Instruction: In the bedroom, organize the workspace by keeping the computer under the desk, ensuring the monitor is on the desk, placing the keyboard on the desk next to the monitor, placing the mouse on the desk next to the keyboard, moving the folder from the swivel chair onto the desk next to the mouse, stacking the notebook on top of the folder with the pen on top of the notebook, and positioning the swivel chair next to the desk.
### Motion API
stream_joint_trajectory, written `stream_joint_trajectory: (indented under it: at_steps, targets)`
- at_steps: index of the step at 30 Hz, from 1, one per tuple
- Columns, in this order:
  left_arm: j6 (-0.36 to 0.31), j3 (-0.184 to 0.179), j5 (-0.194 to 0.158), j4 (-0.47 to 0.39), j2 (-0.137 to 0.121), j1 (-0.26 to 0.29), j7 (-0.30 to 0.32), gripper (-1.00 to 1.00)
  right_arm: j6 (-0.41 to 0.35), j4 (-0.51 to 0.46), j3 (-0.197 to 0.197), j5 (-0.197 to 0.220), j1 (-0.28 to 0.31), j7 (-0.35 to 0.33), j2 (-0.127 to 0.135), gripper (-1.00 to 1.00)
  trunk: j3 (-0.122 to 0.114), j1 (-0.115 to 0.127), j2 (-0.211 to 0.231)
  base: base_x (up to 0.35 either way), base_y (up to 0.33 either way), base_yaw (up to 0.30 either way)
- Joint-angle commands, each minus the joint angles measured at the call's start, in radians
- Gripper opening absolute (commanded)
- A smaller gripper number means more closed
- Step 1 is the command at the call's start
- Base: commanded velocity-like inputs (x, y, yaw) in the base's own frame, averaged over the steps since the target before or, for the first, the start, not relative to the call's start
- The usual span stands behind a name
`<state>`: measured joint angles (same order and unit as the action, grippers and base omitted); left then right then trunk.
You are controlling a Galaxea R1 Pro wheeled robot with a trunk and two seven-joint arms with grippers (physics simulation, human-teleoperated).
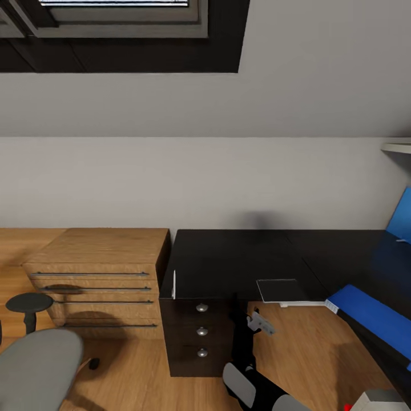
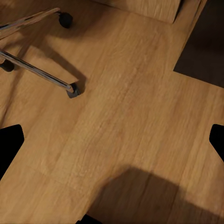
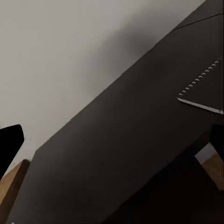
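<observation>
Black desk [image 1: 228, 257], dark notebook [image 1: 282, 290] at its front edge, blue folder [image 1: 371, 314] along the right wing

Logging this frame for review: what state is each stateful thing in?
desk drawers: all three shut.
notebook: closed, flat on the desk at its front edge.
folder: closed, flat on the desk.
wooden chest of drawers: upright beside the desk.
left gripper: open, empty, over floor.
right gripper: open, empty.
</observation>
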<state>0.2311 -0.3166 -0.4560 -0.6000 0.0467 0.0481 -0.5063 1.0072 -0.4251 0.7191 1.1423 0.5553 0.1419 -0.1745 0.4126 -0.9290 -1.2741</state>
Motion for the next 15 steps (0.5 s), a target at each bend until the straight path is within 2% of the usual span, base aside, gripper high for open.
stream_joint_trajectory:
  at_steps: [1, 2, 4, 6, 9, 10, 11, 13, 15]
  targets:
    - [0.006, -0.008, -0.011, 0.0, -0.001, 0.001, -0.006, 1.0, 0.003, 0.012, -0.001, -0.001, 0.002, 0.016, 0.0, 1.0, 0.001, 0.0, -0.001, 0.0, 0.0, 0.002]
    - [0.006, -0.008, -0.011, 0.0, -0.002, 0.001, -0.006, 1.0, 0.001, 0.024, -0.006, 0.002, 0.002, 0.021, 0.0, 1.0, 0.001, 0.0, -0.001, 0.0, 0.0, 0.001]
    - [0.007, -0.007, -0.012, 0.0, -0.003, 0.001, -0.006, 1.0, -0.008, 0.029, -0.028, 0.014, 0.002, 0.024, 0.042, 1.0, 0.001, 0.0, -0.001, 0.0, 0.0, 0.0]
    - [0.006, -0.007, -0.011, 0.0, -0.003, 0.001, -0.006, 1.0, -0.033, -0.014, -0.057, 0.034, 0.002, 0.019, 0.069, 1.0, 0.001, 0.0, -0.001, 0.0, 0.0, 0.0]
    - [0.01, -0.007, -0.011, -0.002, -0.003, 0.001, -0.007, 1.0, -0.127, -0.073, -0.08, 0.103, 0.001, 0.005, 0.127, 1.0, 0.001, 0.0, -0.001, 0.0, 0.0, 0.0]
    - [0.043, -0.006, -0.01, -0.019, -0.003, 0.001, -0.008, 1.0, -0.282, -0.086, -0.085, 0.218, 0.0, -0.047, 0.194, 1.0, 0.001, 0.0, -0.001, 0.0, 0.0, 0.0]
    - [0.061, -0.007, -0.01, -0.029, -0.002, 0.001, -0.008, 1.0, -0.355, -0.086, -0.086, 0.269, 0.0, -0.088, 0.22, 1.0, 0.001, 0.0, -0.001, 0.0, 0.0, 0.0]
    - [0.08, -0.008, -0.011, -0.04, -0.002, 0.001, -0.008, 1.0, -0.502, -0.067, -0.087, 0.347, -0.001, -0.2, 0.261, 1.0, 0.001, 0.0, -0.001, 0.0, 0.0, 0.0]
    - [0.087, -0.007, -0.014, -0.044, -0.002, 0.001, -0.008, 1.0, -0.616, -0.032, -0.089, 0.385, -0.001, -0.333, 0.287, 1.0, 0.004, -0.004, -0.008, 0.0, 0.0, 0.0]
